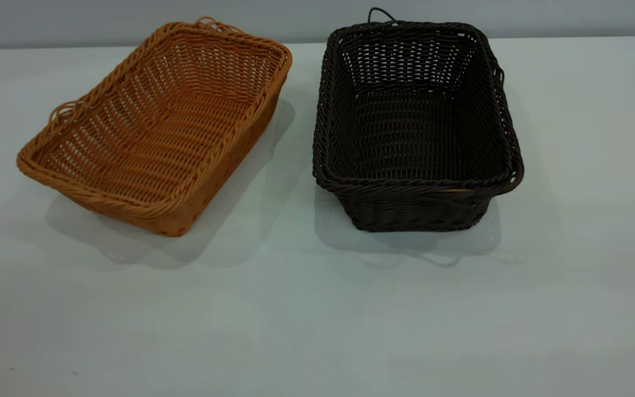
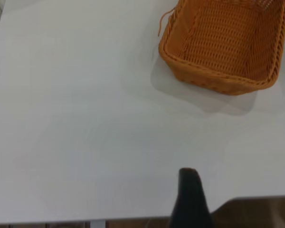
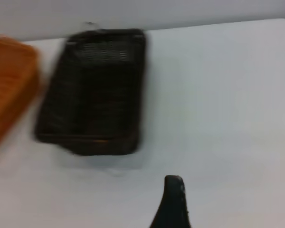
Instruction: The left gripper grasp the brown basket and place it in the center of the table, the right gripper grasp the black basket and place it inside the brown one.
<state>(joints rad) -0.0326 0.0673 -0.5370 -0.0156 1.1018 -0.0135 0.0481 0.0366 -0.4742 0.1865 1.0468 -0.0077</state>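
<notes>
Neither gripper has reached its basket. Only one dark fingertip of the left gripper [image 2: 189, 190] shows in its wrist view, hanging over bare table [image 1: 317, 320] near the edge and well apart from the brown basket [image 1: 155, 124]; whether that claw is open or closed cannot be told. The right gripper [image 3: 173, 199] likewise shows a single finger over the tabletop, well short of the black basket [image 1: 414, 124], and its state is just as unclear.

From the exterior view, both baskets sit upright and apart, the brown one angled toward the left side, the black one squarer on toward the right, with a strip of table between them. Both look empty, though the black basket's dim interior is hard to read.

Nothing of the task appears done: the brown basket still needs moving to the centre, and the black one then goes inside it.
</notes>
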